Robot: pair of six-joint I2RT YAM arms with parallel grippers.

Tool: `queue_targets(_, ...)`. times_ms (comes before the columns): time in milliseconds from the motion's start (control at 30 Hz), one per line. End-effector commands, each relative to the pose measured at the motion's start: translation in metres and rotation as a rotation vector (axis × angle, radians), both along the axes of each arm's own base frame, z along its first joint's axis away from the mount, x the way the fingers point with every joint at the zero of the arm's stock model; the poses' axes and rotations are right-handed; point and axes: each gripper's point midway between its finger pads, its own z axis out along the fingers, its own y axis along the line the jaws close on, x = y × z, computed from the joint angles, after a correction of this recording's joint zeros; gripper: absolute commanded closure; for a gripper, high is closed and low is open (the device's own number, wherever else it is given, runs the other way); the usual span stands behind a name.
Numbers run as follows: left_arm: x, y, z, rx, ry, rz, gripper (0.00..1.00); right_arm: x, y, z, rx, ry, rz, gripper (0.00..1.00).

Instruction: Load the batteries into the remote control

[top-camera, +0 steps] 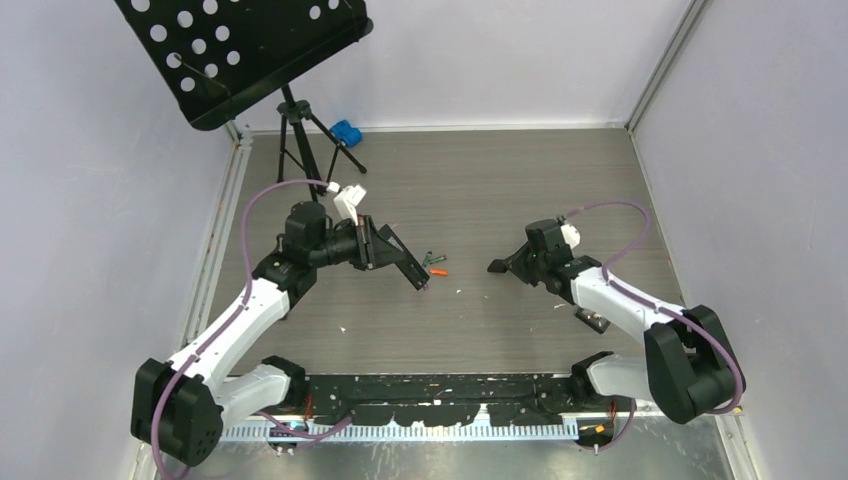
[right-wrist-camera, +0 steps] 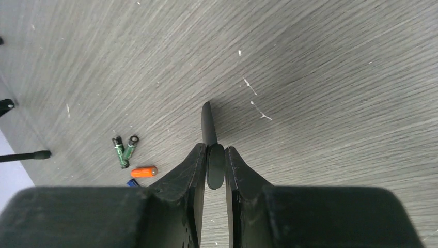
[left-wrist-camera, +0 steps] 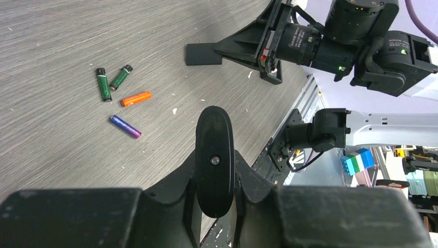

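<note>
My left gripper (top-camera: 378, 246) is shut on the black remote control (top-camera: 400, 258) and holds it tilted above the table. In the left wrist view the remote (left-wrist-camera: 214, 155) stands end-on between the fingers. Four batteries lie loose on the table just right of the remote's tip: two green (left-wrist-camera: 104, 84) (left-wrist-camera: 121, 77), one orange (left-wrist-camera: 136, 98) and one purple (left-wrist-camera: 125, 126). They show as a small cluster from above (top-camera: 435, 263). My right gripper (top-camera: 512, 264) is shut on a small flat black cover (left-wrist-camera: 203, 53), edge-on in its own view (right-wrist-camera: 208, 121), right of the batteries.
A black music stand (top-camera: 250, 50) on a tripod (top-camera: 300, 140) stands at the back left, with a blue object (top-camera: 345, 131) beside it. A small dark object (top-camera: 592, 320) lies by the right arm. Walls close in the table on both sides.
</note>
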Motion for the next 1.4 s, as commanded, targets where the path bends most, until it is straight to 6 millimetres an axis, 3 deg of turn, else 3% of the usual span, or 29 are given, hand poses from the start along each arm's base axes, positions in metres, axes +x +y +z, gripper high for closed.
queue_targets(0, 0.005, -0.005, 0.026, -0.034, -0.079, -0.037, 1.0, 0.002, 0.0, -0.003, -0.014, 0.017, 0.044, 0.97)
queue_targets(167, -0.001, -0.007, 0.031, -0.053, -0.09, -0.071, 1.0, -0.009, -0.009, -0.007, -0.075, 0.076, 0.051, 0.57)
queue_targets(233, 0.0, -0.006, 0.031, -0.05, -0.092, -0.062, 1.0, -0.011, 0.0, 0.005, -0.044, 0.062, 0.109, 0.52)
queue_targets(467, -0.004, -0.004, 0.036, -0.043, -0.08, -0.058, 1.0, -0.016, 0.036, 0.094, 0.076, -0.147, 0.362, 0.31)
queue_targets(533, -0.008, -0.006, 0.042, -0.05, -0.083, -0.085, 1.0, -0.024, 0.059, 0.13, 0.168, -0.279, 0.503, 0.27)
queue_targets(567, -0.017, -0.01, 0.051, -0.078, -0.095, -0.141, 1.0, -0.044, 0.089, 0.174, 0.281, -0.45, 0.697, 0.25)
queue_targets(633, -0.031, -0.018, 0.064, -0.141, -0.136, -0.229, 1.0, -0.061, 0.107, 0.2, 0.325, -0.558, 0.811, 0.21)
queue_targets(800, -0.055, -0.028, 0.082, -0.242, -0.177, -0.361, 1.0, -0.096, 0.14, 0.23, 0.355, -0.674, 1.049, 0.19)
queue_targets(1000, -0.075, -0.032, 0.101, -0.296, -0.213, -0.481, 1.0, -0.129, 0.168, 0.231, 0.378, -0.681, 1.282, 0.19)
queue_targets(1167, -0.084, -0.031, 0.118, -0.325, -0.256, -0.522, 1.0, -0.144, 0.172, 0.231, 0.388, -0.679, 1.376, 0.2)
queue_targets(1367, -0.079, -0.032, 0.132, -0.336, -0.275, -0.497, 1.0, -0.149, 0.181, 0.237, 0.415, -0.676, 1.406, 0.46)
